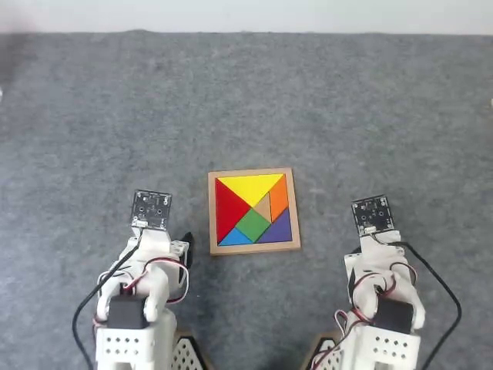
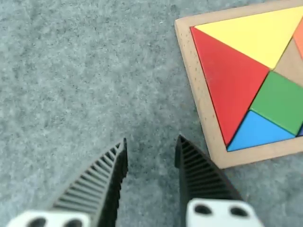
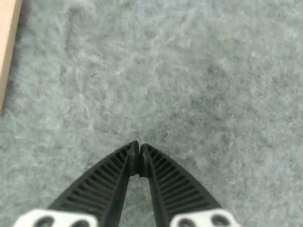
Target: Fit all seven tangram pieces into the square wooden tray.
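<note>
Square wooden tray (image 1: 211, 212): pale timber rim, lying flat on the grey felt-like table covering (image 1: 347, 100), between the two arms.

Contents, all seated inside the rim and butted edge to edge, so that the rim and the neighbouring pieces keep each one from sliding:
- large yellow triangle (image 1: 250, 187), along the far edge
- large red triangle (image 1: 227, 206), along the left edge
- orange parallelogram (image 1: 280, 199), against the right edge
- green square (image 1: 253, 223), set diamond-wise near the middle
- small blue triangle (image 1: 233, 238), at the near-left corner
- purple triangle (image 1: 279, 230), at the near-right corner
- tan triangular field (image 1: 263, 208), between yellow, orange and green. I cannot tell whether it is a seventh piece in bare wood or the tray floor showing through an unfilled slot.

Left gripper (image 2: 152, 141): fingers apart with nothing between them. It is over bare covering just beside the tray's near-left corner, with the red and blue triangles close ahead.

Right gripper (image 3: 137, 145): fingers pressed together on nothing. It is over bare covering to the tray's right, near the rim but not touching it.

Assessment: every coloured piece in sight is already in the tray, which would explain why neither gripper carries anything. Both arms stand at their own sides, probably to leave the tray unobstructed. The task is judged complete, or one piece short if the tan field is a gap.
</note>
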### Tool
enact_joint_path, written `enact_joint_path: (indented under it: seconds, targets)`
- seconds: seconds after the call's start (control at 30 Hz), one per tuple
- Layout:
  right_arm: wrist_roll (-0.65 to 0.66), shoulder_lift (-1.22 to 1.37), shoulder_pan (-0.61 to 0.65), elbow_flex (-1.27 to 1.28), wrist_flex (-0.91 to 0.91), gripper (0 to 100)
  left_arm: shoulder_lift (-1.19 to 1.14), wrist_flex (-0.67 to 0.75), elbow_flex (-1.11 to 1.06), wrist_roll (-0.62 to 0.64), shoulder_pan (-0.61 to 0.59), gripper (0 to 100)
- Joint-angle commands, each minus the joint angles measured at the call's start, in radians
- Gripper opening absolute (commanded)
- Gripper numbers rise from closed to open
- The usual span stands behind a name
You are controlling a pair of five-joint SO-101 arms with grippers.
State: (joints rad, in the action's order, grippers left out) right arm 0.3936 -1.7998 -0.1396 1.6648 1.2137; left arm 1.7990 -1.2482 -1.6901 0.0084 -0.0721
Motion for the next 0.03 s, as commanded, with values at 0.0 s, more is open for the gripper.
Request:
enact_joint_path:
  seconds: [0.0]
  targets:
    - [0.011,-0.015,-0.012,0.018,0.008,1.5,0.009,-0.006,0.005,0.018,0.002,16]
